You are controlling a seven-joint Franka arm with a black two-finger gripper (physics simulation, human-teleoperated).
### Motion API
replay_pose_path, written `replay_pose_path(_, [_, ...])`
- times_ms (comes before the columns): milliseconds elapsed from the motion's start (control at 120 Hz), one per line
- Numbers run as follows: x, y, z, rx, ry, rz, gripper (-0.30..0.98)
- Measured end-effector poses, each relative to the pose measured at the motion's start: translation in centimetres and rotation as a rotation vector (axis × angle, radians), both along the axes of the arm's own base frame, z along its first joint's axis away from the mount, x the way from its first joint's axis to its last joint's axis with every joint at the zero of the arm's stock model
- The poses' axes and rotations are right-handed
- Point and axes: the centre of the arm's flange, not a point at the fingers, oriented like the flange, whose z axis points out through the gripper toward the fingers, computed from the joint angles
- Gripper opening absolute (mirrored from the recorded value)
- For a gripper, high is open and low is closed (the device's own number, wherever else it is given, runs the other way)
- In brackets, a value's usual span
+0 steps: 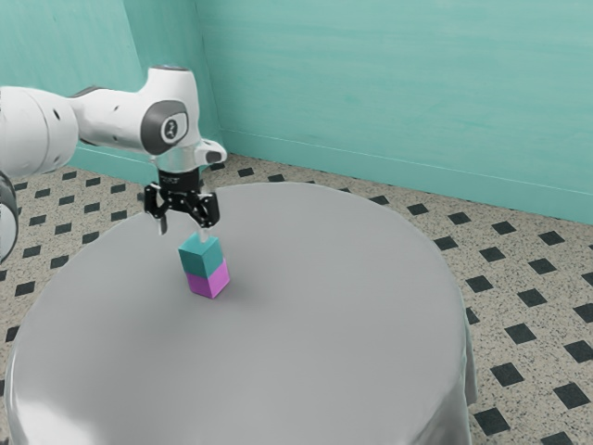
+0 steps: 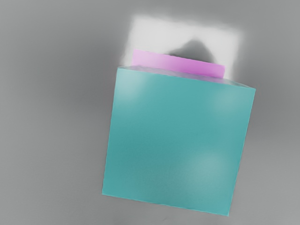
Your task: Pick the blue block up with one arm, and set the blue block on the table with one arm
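In the exterior view my gripper (image 1: 183, 228) hangs over the round table (image 1: 343, 306), its two fingers spread wide apart with nothing between them. Just below it, a little toward the exterior view's right, the blue block (image 1: 200, 255), teal in tone, rests on top of a magenta block (image 1: 209, 281). The magenta block stands on the grey tabletop. In the wrist view the blue block's top face (image 2: 178, 143) lies close under my hand, and a strip of the magenta block (image 2: 178, 63) shows past one edge.
A grey cloth covers the table and hangs over its rim. Beyond it are a speckled floor (image 1: 519, 269) with dark diamonds and a teal wall (image 1: 398, 93).
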Motion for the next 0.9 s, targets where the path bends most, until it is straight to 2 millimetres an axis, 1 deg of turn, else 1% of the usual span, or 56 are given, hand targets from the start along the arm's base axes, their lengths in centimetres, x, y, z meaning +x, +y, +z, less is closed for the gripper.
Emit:
replay_pose_path(108, [0.2, 0.0, -1.5, -0.001, 0.018, 0.005, 0.69])
replay_pose_path(267, [0.7, 0.0, -2.7, 0.003, 0.023, 0.005, 0.69])
replay_pose_path(450, [0.9, 0.6, -4.9, 0.004, 0.039, 0.014, 0.69])
replay_pose_path(617, [1.3, 0.6, -6.2, 0.006, 0.039, 0.013, 0.69])
replay_pose_path(683, [1.6, 0.5, -6.4, 0.007, 0.033, 0.011, 0.69])
replay_pose_path(733, [1.8, 0.5, -6.5, 0.008, 0.028, 0.011, 0.65])
replay_pose_path(842, [2.1, 0.7, -6.6, 0.007, 0.021, 0.013, 0.48])
replay_pose_path(900, [2.2, 0.9, -6.6, 0.007, 0.019, 0.015, 0.45])
